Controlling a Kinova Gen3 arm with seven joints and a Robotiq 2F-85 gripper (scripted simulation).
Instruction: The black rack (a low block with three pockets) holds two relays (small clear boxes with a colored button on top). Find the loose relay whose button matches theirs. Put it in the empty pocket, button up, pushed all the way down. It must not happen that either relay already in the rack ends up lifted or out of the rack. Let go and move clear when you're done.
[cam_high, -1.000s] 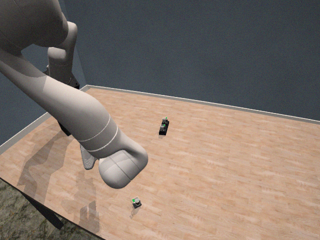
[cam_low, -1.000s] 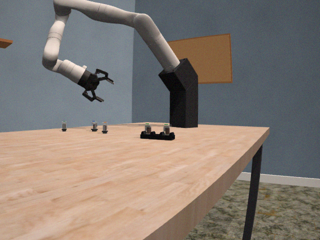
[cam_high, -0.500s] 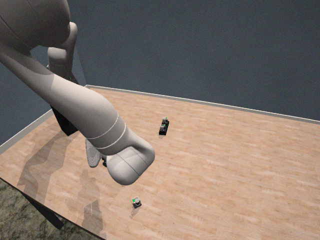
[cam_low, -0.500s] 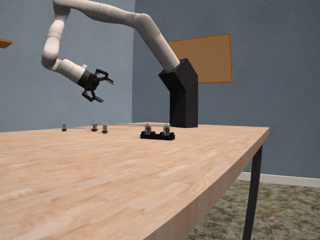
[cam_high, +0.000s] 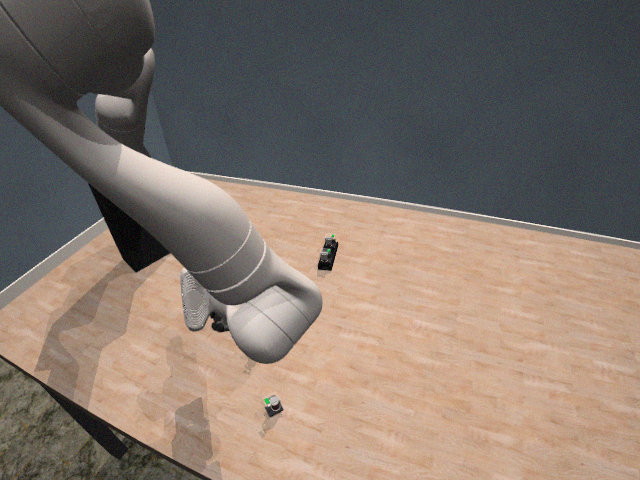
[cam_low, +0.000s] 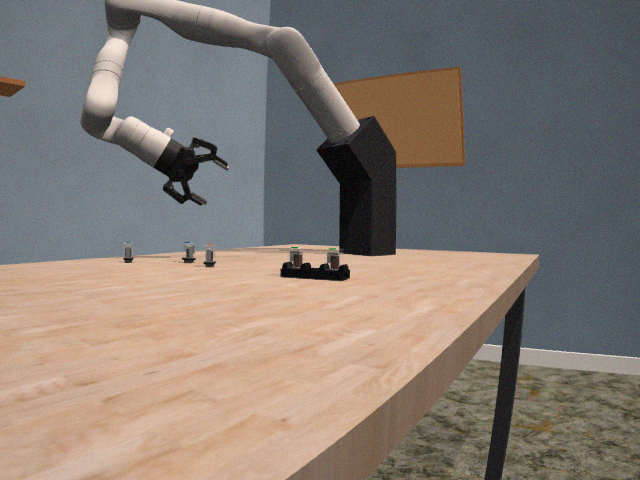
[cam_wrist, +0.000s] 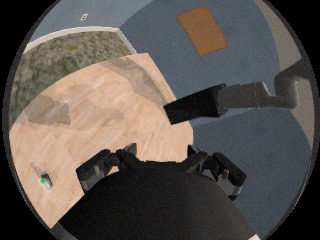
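Observation:
The black rack (cam_high: 325, 267) (cam_low: 315, 275) holds two upright clear relays with green buttons, one (cam_low: 295, 258) in the left pocket and one (cam_low: 333, 260) in the right pocket in the exterior view; the middle pocket looks empty. A loose relay with a green button (cam_high: 273, 404) (cam_low: 128, 252) (cam_wrist: 47, 183) stands upright. Loose relays with a blue button (cam_low: 189, 252) and an orange button (cam_low: 209, 256) stand between it and the rack in the exterior view; the arm hides them in the top view. My gripper (cam_low: 216, 184) (cam_wrist: 161, 149) is open and empty, high above the table and tilted, its fingers toward the robot's base.
The black pedestal (cam_low: 364, 206) (cam_wrist: 195, 106) stands at the table's end. The wooden table (cam_high: 439, 335) (cam_low: 258, 330) has an open edge on the wrist view's upper left, above the patterned floor (cam_wrist: 55, 47). My forearm (cam_high: 180, 206) spans above the table in the top view.

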